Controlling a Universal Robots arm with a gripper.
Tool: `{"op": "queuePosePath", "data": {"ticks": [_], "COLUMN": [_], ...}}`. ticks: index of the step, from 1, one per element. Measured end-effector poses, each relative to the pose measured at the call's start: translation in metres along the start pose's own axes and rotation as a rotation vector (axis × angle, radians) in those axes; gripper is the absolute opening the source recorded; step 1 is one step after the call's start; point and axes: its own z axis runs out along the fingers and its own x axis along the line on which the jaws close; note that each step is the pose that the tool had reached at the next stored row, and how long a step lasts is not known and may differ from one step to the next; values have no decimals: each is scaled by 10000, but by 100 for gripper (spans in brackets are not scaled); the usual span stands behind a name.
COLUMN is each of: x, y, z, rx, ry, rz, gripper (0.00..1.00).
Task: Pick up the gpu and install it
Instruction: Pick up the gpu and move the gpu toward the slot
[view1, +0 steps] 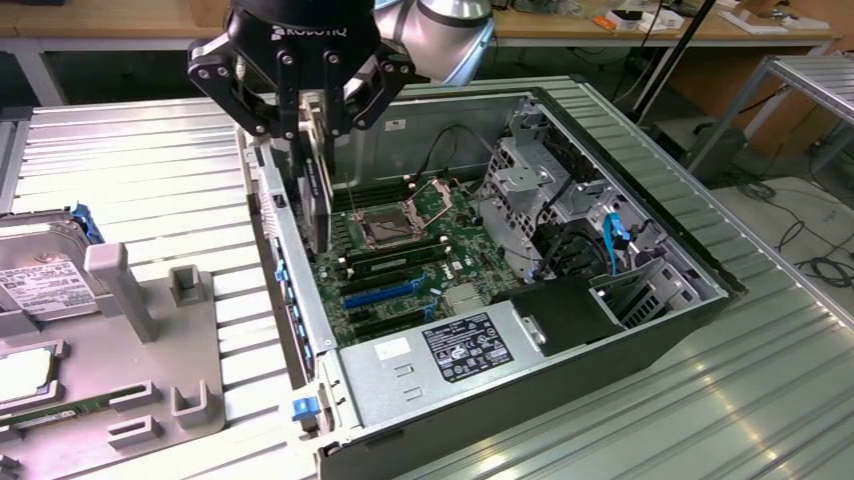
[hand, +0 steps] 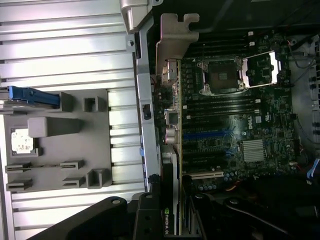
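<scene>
The fingers (view1: 363, 100) of the gripper (view1: 316, 125) are clamped on the top edge of one gpu (view1: 320, 190), which hangs upright on edge below them inside one open tower case (view1: 274, 250). In the wrist view its silver bracket (hand: 174, 42) runs just beside the case's rear wall. The card's lower edge is still well above the motherboard (view1: 400, 260); it touches no slot. To the exterior view's right of the card the board lies open, with one uncovered CPU socket (view1: 394, 228); one power supply (view1: 447, 350) sits well apart. On the counter (view1: 147, 160), one grey tray (view1: 174, 340) holds one hard drive (view1: 40, 275) and one RAM stick (view1: 67, 410).
</scene>
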Motion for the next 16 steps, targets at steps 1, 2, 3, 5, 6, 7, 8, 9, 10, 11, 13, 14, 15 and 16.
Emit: {"op": "queuePosePath", "data": {"ticks": [1, 2, 3, 5, 6, 7, 8, 9, 10, 11, 13, 14, 15, 16], "x": [-17, -34, -55, -85, -96, -107, -119, -128, -140, -151, -179, -202, -234, -249], "y": [1, 3, 5, 7, 8, 9, 10, 11, 12, 12, 15, 17, 20, 21], "z": [1, 1, 2, 3, 3, 3, 4, 4, 4, 5, 6, 6, 7, 8], "rx": [0, 0, 0, 0, 0, 0, 0, 0, 0, 0, 0, 0, 1, 0], "ry": [0, 0, 1, 0, 0, 0, 0, 0, 0, 0, 0, 0, 0, 0], "rz": [0, 0, 0, -1, -1, -1, -1, -1, -1, 0, -1, 0, 0, -1], "gripper": [27, 27, 27, 27, 27, 27, 27, 27, 27, 27, 27, 27, 27, 27]}}
